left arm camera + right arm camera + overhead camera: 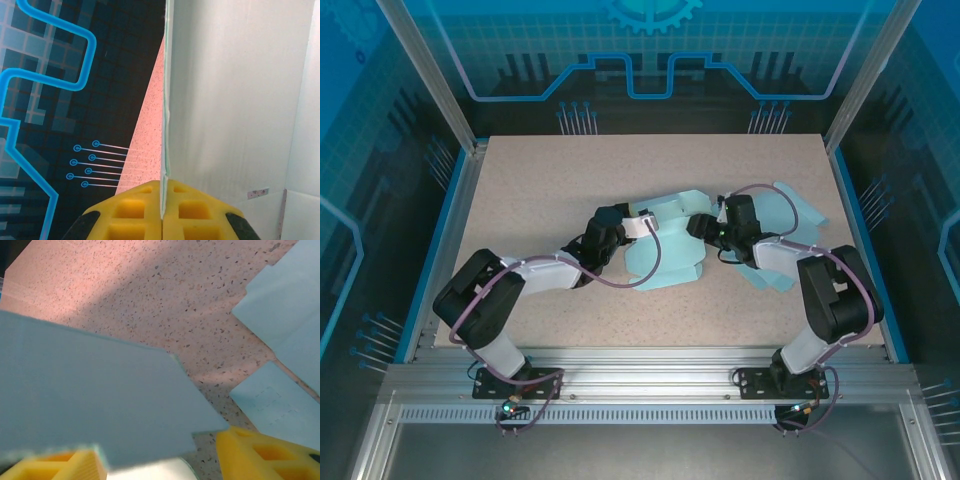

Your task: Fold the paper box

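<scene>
A pale blue paper box [665,262], a cut cardboard sheet partly folded up, lies at the middle of the speckled beige bench [540,180], with a separate pale blue sheet lying flat toward the right edge. The left gripper [162,202], with yellow padded fingers, is pinched closed on the thin edge of an upright panel at the sheet's left side. The right gripper [160,460] meets the box from the right with its yellow fingers held apart; a blue flap lies across the gap between them, and I cannot tell whether they touch it.
</scene>
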`<state>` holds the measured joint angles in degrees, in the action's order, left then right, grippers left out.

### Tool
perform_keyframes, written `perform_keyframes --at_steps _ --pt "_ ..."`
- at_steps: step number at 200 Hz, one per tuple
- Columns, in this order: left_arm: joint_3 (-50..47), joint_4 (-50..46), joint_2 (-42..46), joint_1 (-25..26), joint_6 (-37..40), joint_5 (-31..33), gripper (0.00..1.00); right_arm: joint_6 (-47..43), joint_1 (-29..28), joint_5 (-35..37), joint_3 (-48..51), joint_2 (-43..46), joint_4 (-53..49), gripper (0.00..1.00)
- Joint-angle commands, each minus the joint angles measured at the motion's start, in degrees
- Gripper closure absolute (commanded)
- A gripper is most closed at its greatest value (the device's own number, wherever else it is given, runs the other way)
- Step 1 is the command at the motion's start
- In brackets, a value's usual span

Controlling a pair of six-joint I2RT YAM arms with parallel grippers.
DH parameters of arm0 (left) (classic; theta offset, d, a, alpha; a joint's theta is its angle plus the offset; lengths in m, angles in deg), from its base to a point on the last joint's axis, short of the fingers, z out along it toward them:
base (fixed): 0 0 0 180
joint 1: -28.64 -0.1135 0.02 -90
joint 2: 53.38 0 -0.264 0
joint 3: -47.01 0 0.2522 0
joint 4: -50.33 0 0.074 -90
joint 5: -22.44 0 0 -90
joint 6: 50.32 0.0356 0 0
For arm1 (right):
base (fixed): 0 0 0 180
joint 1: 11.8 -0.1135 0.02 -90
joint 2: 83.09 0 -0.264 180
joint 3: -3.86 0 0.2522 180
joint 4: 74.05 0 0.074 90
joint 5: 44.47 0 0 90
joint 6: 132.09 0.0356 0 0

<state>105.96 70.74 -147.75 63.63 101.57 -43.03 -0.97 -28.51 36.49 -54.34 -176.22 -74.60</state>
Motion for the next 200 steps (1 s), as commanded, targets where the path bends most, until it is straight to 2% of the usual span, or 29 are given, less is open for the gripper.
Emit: perform_keyframes --at_steps 1,40,119,164,200 --pt "-0.33 -0.06 1.82 -0.53 -1.99 -1.5 0.99 -0.23 0.62 -1.49 -0.99 -0.46 4.73 0.43" --pt "-0.02 -0.15 1.4 -0.48 -2.56 -1.76 0.99 -1.29 0.61 -2.44 -0.12 0.59 7.68 0.47" --pt "3.97 -1.21 -3.32 -0.44 -1.69 1.31 1.0 -1.52 -1.36 -0.74 0.87 3.09 7.15 0.57" --pt "5.16 -1.65 -4.42 -0.17 -1.85 1.22 1.0 0.25 -2.1 -1.19 -0.04 -1.68 9.19 0.57" --pt "5.35 -2.26 -5.12 -0.17 -2.16 1.17 1.0 2.11 -2.97 -3.01 -0.79 -5.69 12.55 0.63"
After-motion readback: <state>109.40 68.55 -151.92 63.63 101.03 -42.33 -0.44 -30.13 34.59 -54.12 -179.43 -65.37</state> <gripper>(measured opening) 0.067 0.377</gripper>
